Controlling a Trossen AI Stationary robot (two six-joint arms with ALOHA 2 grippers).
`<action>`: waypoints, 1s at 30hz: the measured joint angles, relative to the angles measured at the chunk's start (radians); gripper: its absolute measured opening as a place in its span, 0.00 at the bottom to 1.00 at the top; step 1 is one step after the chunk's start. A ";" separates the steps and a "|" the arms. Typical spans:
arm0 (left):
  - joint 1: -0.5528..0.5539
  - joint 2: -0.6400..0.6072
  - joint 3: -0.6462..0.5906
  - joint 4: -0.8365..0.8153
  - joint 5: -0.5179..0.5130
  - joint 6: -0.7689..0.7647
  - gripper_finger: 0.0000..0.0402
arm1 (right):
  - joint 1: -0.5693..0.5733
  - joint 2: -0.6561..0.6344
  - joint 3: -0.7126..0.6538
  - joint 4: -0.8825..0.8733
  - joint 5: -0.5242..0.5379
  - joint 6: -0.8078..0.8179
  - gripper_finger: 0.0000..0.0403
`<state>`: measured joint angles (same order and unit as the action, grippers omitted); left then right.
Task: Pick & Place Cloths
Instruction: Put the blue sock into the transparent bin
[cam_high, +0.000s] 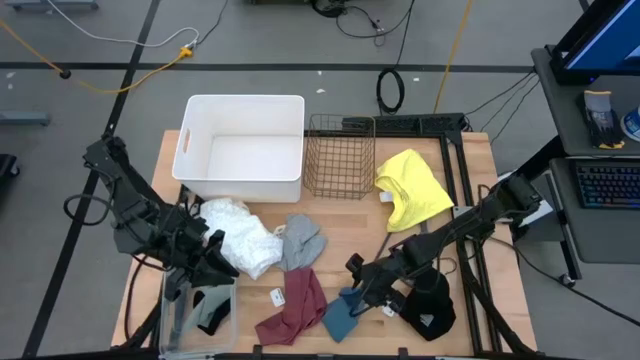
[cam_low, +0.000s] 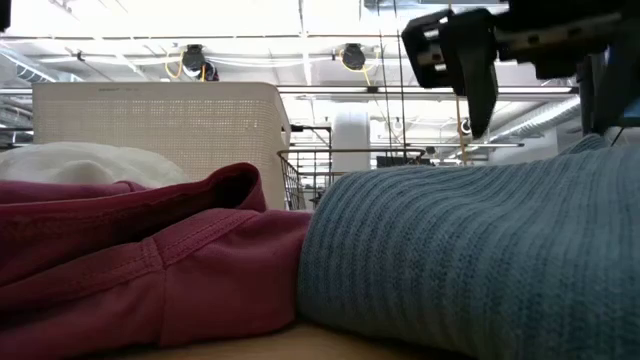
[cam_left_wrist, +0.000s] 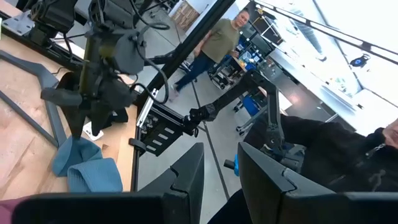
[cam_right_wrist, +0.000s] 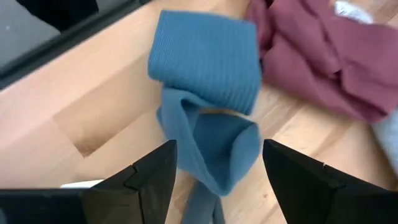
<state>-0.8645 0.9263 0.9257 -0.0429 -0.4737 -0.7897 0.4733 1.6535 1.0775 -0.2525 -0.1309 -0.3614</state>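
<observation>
A: Where is your right gripper (cam_right_wrist: 214, 171) sitting just now?

B: It is hovering low over the teal-blue cloth (cam_right_wrist: 208, 99) at the front of the worktop (cam_high: 460, 190), fingers (cam_right_wrist: 149, 174) spread wide with the cloth's folded loop lying between them. They are not closing on anything.

A: And the teal-blue cloth itself?

B: It is lying crumpled on the wood, touching the maroon cloth (cam_high: 292, 308) on one side, with the black cloth (cam_high: 428, 310) just beside it on the other. In the low view the ribbed teal fabric is filling the foreground, pressed against the maroon one.

A: Your left gripper (cam_left_wrist: 221, 165)?

B: It is waiting near the front left corner, over a clear plastic bin (cam_high: 197, 318). Its fingers are standing slightly apart, holding nothing.

A: The remaining cloths?

B: The white cloth (cam_high: 240, 235) is bunched beside the left arm, touching the grey cloth (cam_high: 302, 240) at mid-worktop. The yellow cloth (cam_high: 412, 187) is lying toward the back right, just beside the wire basket (cam_high: 339, 155). The white tub (cam_high: 243, 146) is standing next to that basket, at the back.

A: Anyone nearby?

B: A person (cam_left_wrist: 214, 46) is walking in the room beyond, per the left wrist view.
</observation>
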 joint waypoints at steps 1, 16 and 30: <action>0.000 0.005 0.000 0.000 -0.001 0.001 0.24 | 0.001 0.013 0.000 0.001 -0.001 -0.003 0.58; 0.000 0.023 0.000 0.000 -0.030 0.010 0.24 | 0.000 0.158 0.000 0.047 0.027 0.003 0.53; 0.000 0.022 0.000 -0.006 -0.032 0.009 0.24 | 0.003 0.167 0.000 0.055 0.026 0.045 0.08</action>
<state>-0.8645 0.9486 0.9257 -0.0494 -0.5053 -0.7803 0.4762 1.8206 1.0775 -0.1978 -0.1051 -0.3169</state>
